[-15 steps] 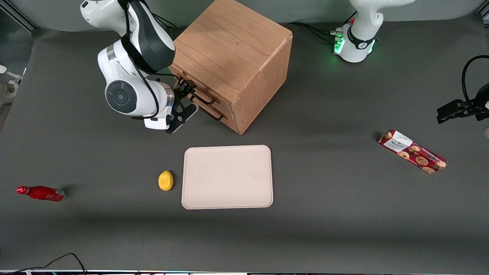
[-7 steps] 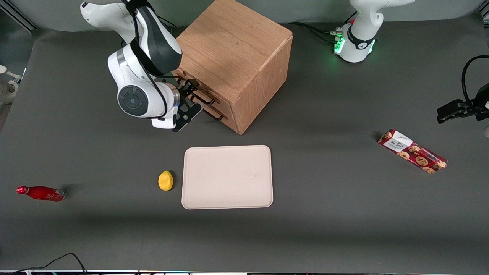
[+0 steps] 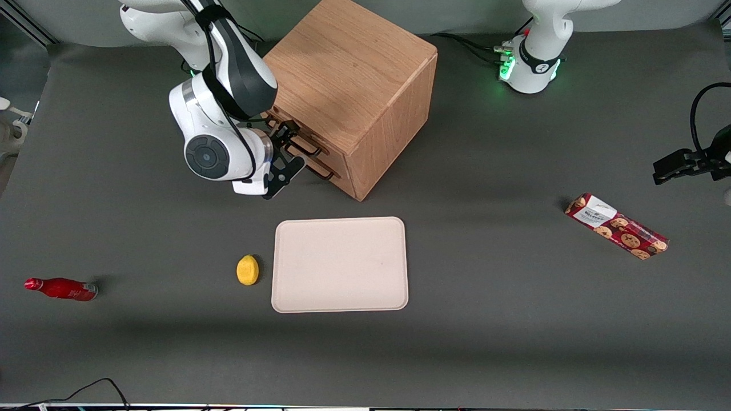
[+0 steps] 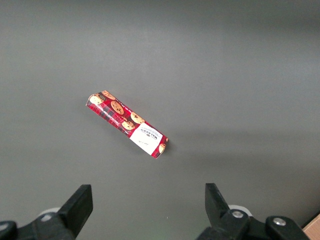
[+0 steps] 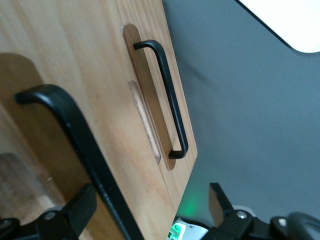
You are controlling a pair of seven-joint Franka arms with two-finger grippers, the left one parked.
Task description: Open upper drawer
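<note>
The oak cube cabinet (image 3: 348, 74) stands near the working arm's base, its drawer front facing that arm. The upper drawer (image 5: 45, 75) is closed; its long black bar handle (image 3: 307, 149) shows close up in the right wrist view (image 5: 75, 135). The lower drawer's identical handle (image 5: 172, 100) lies nearer the table. My right gripper (image 3: 288, 144) is open in front of the drawer face (image 5: 147, 210). Its two fingers (image 5: 80, 207) straddle the upper handle, which passes between them without touching either.
A beige tray (image 3: 340, 264) lies on the grey table nearer the front camera than the cabinet, with a yellow lemon (image 3: 247, 269) beside it. A red bottle (image 3: 60, 288) lies toward the working arm's end. A cookie pack (image 3: 615, 226) lies toward the parked arm's end.
My right gripper has moved in toward the cabinet's drawer front, still open. The drawers have not moved.
</note>
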